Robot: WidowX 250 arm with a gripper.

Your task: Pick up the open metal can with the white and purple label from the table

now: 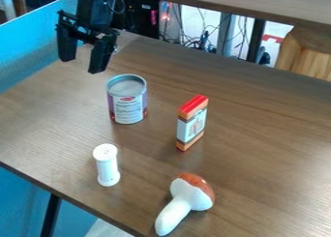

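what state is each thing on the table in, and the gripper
gripper: open, empty, raised at the upper left
can: upright, can't tell if sealed
small box: standing on end
white cylinder: upright
toy mushroom: lying on its side, cap towards the box

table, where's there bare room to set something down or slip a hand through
The table is barest right of the box and mushroom. There's also room left of the can and white bottle. The middle, among those four, is tighter; the gripper hangs near the can.
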